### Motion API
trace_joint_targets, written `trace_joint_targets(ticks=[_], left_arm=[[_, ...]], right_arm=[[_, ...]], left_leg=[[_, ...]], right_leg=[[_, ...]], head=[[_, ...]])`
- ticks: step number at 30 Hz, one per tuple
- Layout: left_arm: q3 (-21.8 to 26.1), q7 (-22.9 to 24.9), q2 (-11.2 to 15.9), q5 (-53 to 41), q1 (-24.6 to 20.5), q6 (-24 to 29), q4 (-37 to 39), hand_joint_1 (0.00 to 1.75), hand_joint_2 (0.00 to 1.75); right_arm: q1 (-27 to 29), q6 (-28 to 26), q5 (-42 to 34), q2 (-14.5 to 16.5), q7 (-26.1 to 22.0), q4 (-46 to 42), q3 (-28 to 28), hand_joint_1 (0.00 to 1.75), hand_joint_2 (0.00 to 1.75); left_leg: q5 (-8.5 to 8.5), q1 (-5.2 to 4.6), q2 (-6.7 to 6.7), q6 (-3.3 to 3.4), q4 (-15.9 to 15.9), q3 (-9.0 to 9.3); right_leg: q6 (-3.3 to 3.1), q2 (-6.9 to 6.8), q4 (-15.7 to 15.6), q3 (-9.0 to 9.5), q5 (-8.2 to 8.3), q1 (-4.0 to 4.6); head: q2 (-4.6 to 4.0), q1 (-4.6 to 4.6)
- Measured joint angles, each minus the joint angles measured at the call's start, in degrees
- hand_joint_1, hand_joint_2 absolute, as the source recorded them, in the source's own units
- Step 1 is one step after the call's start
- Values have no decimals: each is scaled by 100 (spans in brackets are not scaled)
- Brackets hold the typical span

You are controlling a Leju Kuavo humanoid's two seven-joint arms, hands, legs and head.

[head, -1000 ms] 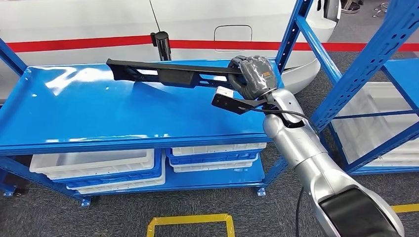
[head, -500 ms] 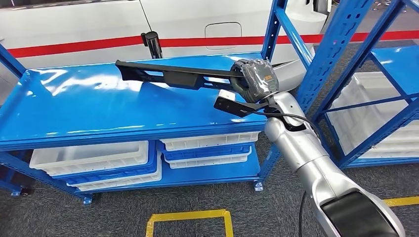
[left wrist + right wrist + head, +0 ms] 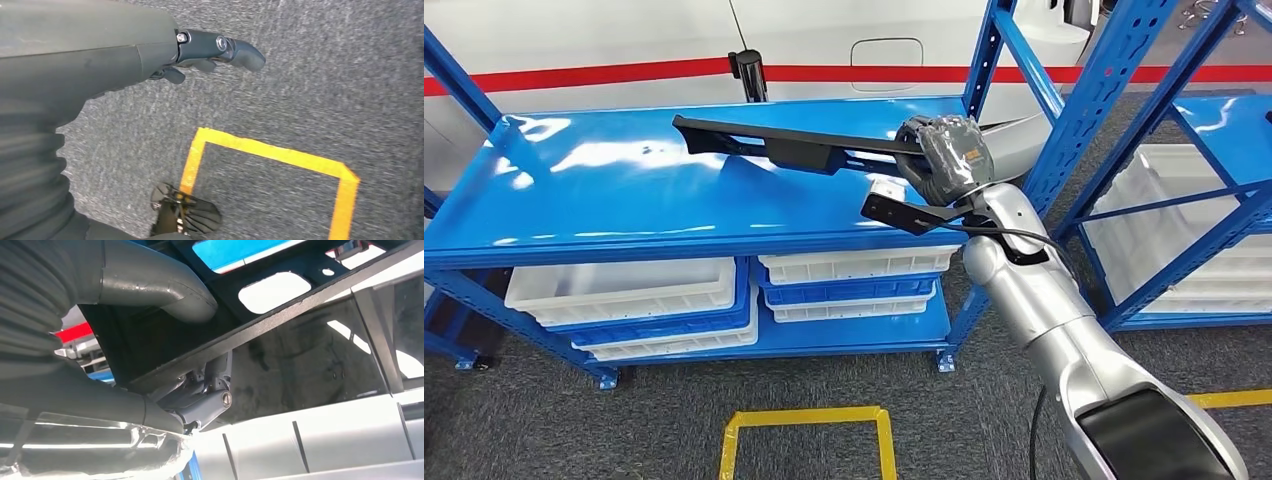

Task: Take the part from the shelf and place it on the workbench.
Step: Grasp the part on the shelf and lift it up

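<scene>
A long black plastic part (image 3: 794, 150) hangs well above the blue shelf top (image 3: 624, 190), reaching leftward from my right hand (image 3: 942, 155). That hand grips the part's right end at the shelf's right side, and the silver arm rises from the lower right. In the right wrist view the thumb (image 3: 155, 287) and fingers (image 3: 200, 400) clamp the black part (image 3: 300, 305) from both sides. My left hand (image 3: 210, 50) hangs over the grey carpet floor, fingers apart, holding nothing.
White and blue bins (image 3: 624, 300) are stacked on the lower shelf. A second blue rack (image 3: 1184, 170) with white bins stands at the right. A white car body and a red barrier belt lie behind the shelf. Yellow tape (image 3: 804, 445) marks the carpet.
The whole picture has shifted, so the camera has moved. My right hand keeps its hold on the black part above the shelf top.
</scene>
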Motion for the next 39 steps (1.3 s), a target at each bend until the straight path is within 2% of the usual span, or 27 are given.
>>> trace_joint_targets(ticks=[1,2,3,4,6,8,9,11,12,13,15,16,17,18,20,21,23,25,27,30,31,32,33,34,35,37,39], left_arm=[[0,2,-3,-4,-1,-2,0,0,175],[0,4,-6,-6,-1,-3,0,0,175],[0,9,-10,-6,-1,-5,0,0,175],[0,14,-14,-6,-1,-7,0,0,175],[1,23,-16,-4,-3,-7,-1,0,175],[1,28,-16,-2,1,-3,-1,0,175],[1,31,-16,-1,9,-1,0,0,175],[2,38,-14,1,32,1,4,0,175],[2,40,-12,3,41,1,5,0,175],[2,42,-11,3,44,2,7,0,175],[1,44,-11,1,40,3,7,0,175],[1,47,-11,-2,37,4,7,0,175],[1,53,-10,-4,35,6,7,0,175],[1,60,-10,-8,33,8,7,0,175],[2,71,-3,-13,19,14,6,0,175],[2,73,2,-15,8,15,5,0,175],[1,76,12,-16,-9,17,4,0,175],[1,78,14,-16,-10,18,4,0,175],[1,82,9,-15,-16,19,4,0,175],[2,90,1,-17,-30,19,4,0,175],[2,91,-2,-17,-33,19,4,0,175],[2,91,-5,-17,-33,18,4,0,175],[2,91,-8,-17,-34,17,4,0,175],[2,91,-11,-17,-34,17,4,0,175],[2,91,-13,-17,-35,16,4,0,175],[2,91,-15,-17,-38,16,4,0,175],[2,87,-13,-17,-31,14,4,0,175]], right_arm=[[13,1,7,-13,6,-1,-2,164,175],[32,1,10,-22,10,-1,-2,164,175],[48,1,13,-28,13,-3,-2,164,175],[57,1,14,-32,13,-5,-3,164,175],[52,1,16,-35,13,-30,-4,164,175],[51,3,17,-36,13,-67,-8,164,175],[61,5,18,-36,13,-78,-8,164,175],[86,14,18,-37,13,-84,-6,164,175],[93,20,19,-33,13,-86,-4,164,175],[94,26,19,-30,13,-88,-3,164,175],[95,37,20,-23,13,-92,-3,164,175],[97,41,21,-23,13,-92,-3,164,175],[99,46,25,-24,13,-93,-4,164,175],[99,53,29,-26,13,-96,-6,164,175],[94,63,41,-33,13,-109,-15,164,175],[88,67,45,-39,13,-122,-26,164,175],[67,69,51,-42,13,-145,-45,164,175],[56,72,52,-42,11,-152,-55,164,175],[57,74,51,-65,11,-153,-69,164,175],[57,75,51,-112,11,-154,-94,164,175],[68,75,51,-123,11,-154,-97,164,175],[78,75,51,-128,11,-154,-97,164,175],[85,76,50,-131,11,-154,-97,164,175],[85,76,51,-131,11,-154,-97,164,175],[79,76,51,-130,11,-154,-97,164,175],[52,76,51,-122,11,-167,-101,164,175],[31,87,50,-111,13,-185,-103,164,175]], left_leg=[[60,2,3,-16,5,-82],[116,5,4,-38,14,-164],[171,14,4,-67,31,-253],[216,25,5,-97,56,-335],[286,37,1,-178,177,-531],[362,22,-8,-258,288,-685],[410,21,-13,-291,306,-729],[417,57,-17,-348,346,-808],[226,78,-18,-386,497,-873],[-84,97,-20,-420,815,-967],[-709,109,-21,-472,1642,-1134],[-834,113,-21,-481,1962,-1164],[-786,113,-21,-474,2062,-1090],[-655,112,-22,-449,1954,-894],[-457,99,-33,-365,1304,-324],[-490,80,-41,-323,878,-22],[-624,24,-62,-252,374,286],[-551,-22,-65,-190,280,269],[-368,-8,-37,-116,141,214],[-46,11,-8,-52,35,-39],[61,8,-2,-57,43,-177],[140,6,2,-68,53,-284],[210,7,5,-82,67,-385],[283,9,7,-106,95,-501],[325,8,6,-129,129,-577],[420,-18,-3,-189,213,-739],[557,-43,-10,-229,220,-835]], right_leg=[[12,0,370,-91,-173,-22],[60,-1,631,-122,-241,-46],[138,-2,713,-61,-206,-72],[220,-4,615,78,-107,-95],[328,-9,-160,651,13,-127],[279,-10,-752,1007,-32,-104],[219,-8,-803,1013,-41,-79],[83,-13,-786,905,45,-114],[11,-16,-785,844,108,-124],[-46,-19,-787,773,181,-133],[-98,-22,-781,617,316,-106],[-99,-22,-778,548,372,-94],[-93,-21,-776,480,427,-84],[-85,-17,-775,405,490,-74],[-57,-8,-775,290,601,-60],[-27,-10,-779,258,653,-57],[56,-24,-809,240,752,-72],[138,-28,-874,240,862,-74],[141,-20,-830,155,779,-44],[18,-14,103,-128,-39,-32],[51,-14,525,-169,-184,-40],[122,-15,769,-145,-147,-46],[204,-15,868,-65,-26,-51],[277,-15,737,149,121,-58],[297,-16,442,403,170,-66],[248,-11,-405,1020,22,-51],[161,0,-893,1240,-151,-29]], head=[[0,9],[0,14],[0,14],[0,15],[0,21],[0,16],[0,10],[0,-4],[0,-11],[0,-19],[0,-32],[0,-33],[0,-34],[0,-35],[0,-36],[0,-29],[0,-28],[0,-48],[0,-57],[0,-11],[0,2],[0,2],[0,3],[0,2],[0,1],[0,-2],[0,-9]])
